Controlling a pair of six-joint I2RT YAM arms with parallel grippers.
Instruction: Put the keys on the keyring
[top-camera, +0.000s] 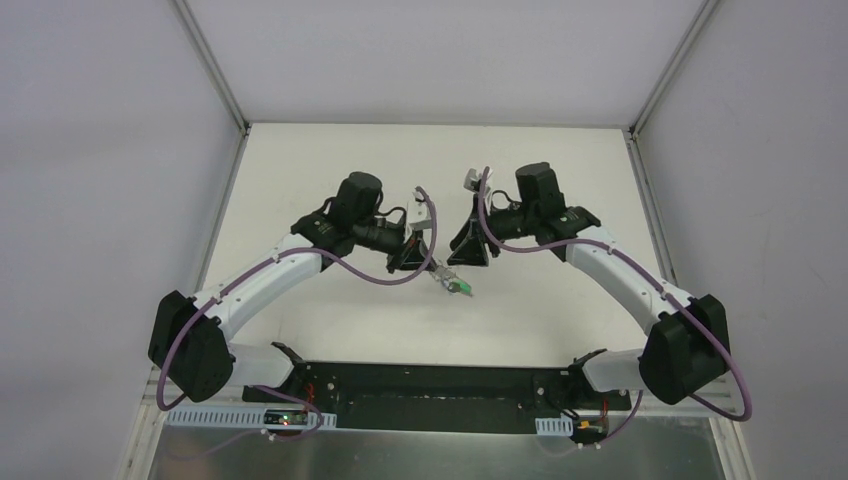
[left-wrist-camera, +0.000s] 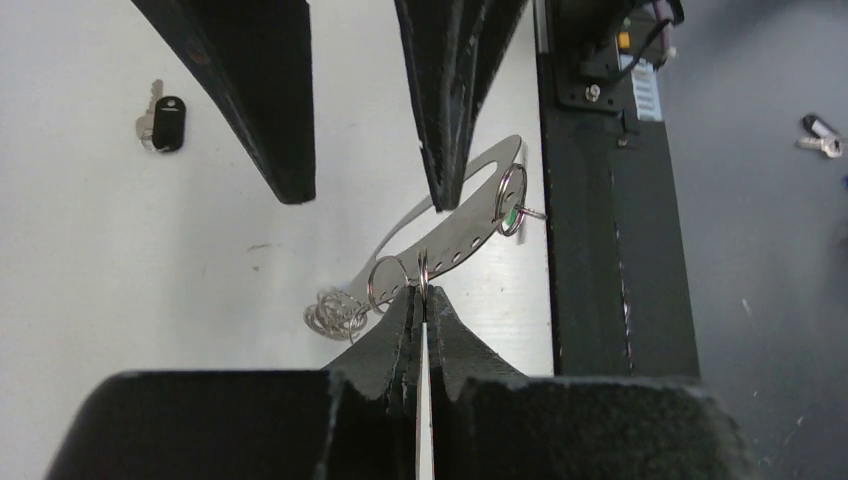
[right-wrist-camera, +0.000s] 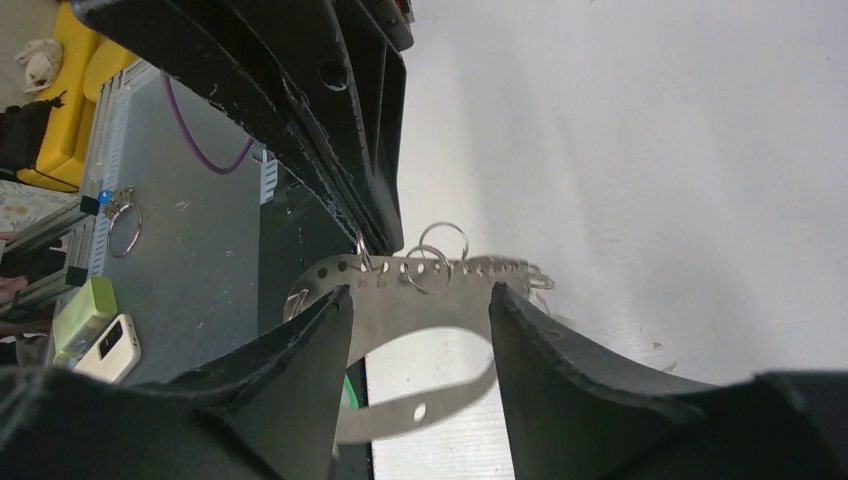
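Note:
The keyring (left-wrist-camera: 470, 222), a grey perforated strap loop with silvery rings and a small chain (left-wrist-camera: 335, 312), hangs well above the table. My left gripper (left-wrist-camera: 422, 292) is shut on one of the strap's rings. A ring at the strap's far end carries the green key (left-wrist-camera: 510, 215), seen from above as a green spot (top-camera: 460, 288). My right gripper (right-wrist-camera: 420, 290) is open, its fingers on either side of the strap (right-wrist-camera: 400, 315) and holding nothing. The black key (left-wrist-camera: 165, 122) lies on the table to the left. The blue key is out of view.
The black base plate (left-wrist-camera: 610, 250) runs along the table's near edge, right behind the hanging keyring. Both arms (top-camera: 300, 260) (top-camera: 610, 265) meet at mid-table. Loose keys (left-wrist-camera: 820, 135) and a ring (right-wrist-camera: 122, 222) lie on the grey surface beyond the table.

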